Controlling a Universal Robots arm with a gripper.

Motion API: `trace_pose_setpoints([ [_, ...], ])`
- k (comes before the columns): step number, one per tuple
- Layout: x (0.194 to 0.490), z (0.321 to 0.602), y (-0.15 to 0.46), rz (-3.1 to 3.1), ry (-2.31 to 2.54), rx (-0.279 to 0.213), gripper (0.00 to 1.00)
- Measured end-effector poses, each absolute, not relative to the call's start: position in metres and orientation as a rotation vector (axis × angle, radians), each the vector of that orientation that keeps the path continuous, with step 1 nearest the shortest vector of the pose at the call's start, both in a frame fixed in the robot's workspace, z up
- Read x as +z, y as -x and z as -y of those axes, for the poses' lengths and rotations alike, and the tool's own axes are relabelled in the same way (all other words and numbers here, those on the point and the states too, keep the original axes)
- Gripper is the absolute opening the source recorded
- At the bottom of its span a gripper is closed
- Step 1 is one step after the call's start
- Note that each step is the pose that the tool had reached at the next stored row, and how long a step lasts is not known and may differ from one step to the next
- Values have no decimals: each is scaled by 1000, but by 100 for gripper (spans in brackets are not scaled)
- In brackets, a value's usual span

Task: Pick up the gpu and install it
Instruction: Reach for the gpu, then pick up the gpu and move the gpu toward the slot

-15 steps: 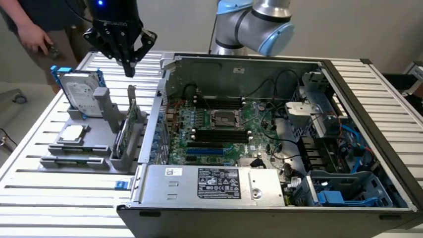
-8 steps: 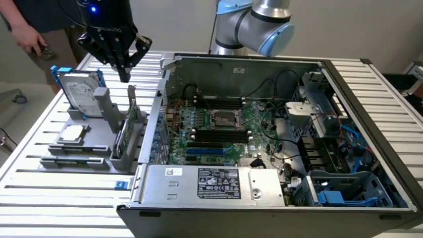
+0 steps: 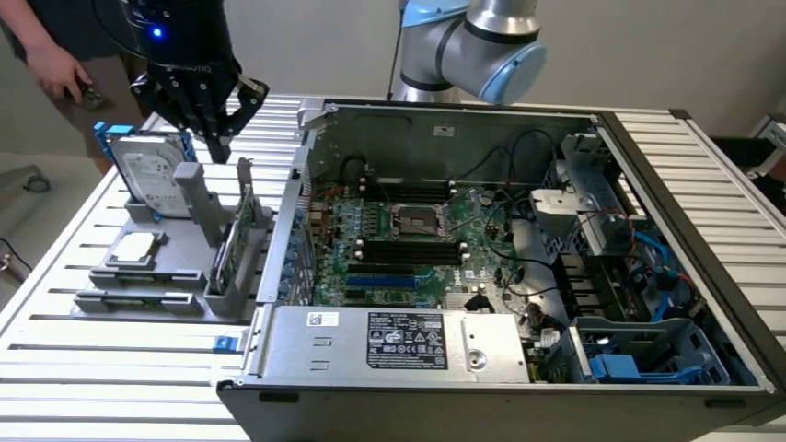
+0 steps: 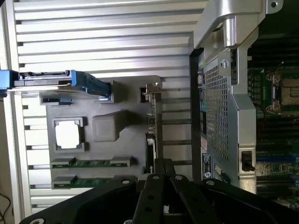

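Exterior view, gpu [image 3: 241,230] upright on edge, end effector [image 3: 219,138] just above.

1. The arm joint [image 3: 491,46] at the far side of the scene is a rounded silver-grey metal casing closed with a pale blue cap [image 3: 522,69].
2. The wrist housing [image 3: 184,37] is black and drum-shaped, with a small blue light [image 3: 156,34] and pale lettering [image 3: 197,69] near its lower edge.
3. The pincer [image 3: 221,147] is black, built of flat bars pierced with round holes.
4. In the wrist view, the pincer [image 4: 162,164] shows matt black bars joined by small silver-rimmed pins [image 4: 153,177].
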State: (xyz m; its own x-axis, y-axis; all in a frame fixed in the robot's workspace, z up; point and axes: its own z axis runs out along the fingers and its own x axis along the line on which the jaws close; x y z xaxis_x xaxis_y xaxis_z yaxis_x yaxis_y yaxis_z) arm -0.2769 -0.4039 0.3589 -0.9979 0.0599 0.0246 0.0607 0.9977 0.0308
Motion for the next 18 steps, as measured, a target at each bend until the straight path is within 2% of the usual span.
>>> trace_pose_setpoints([
  [18,359,404,282,3116,93,-49,12],
])
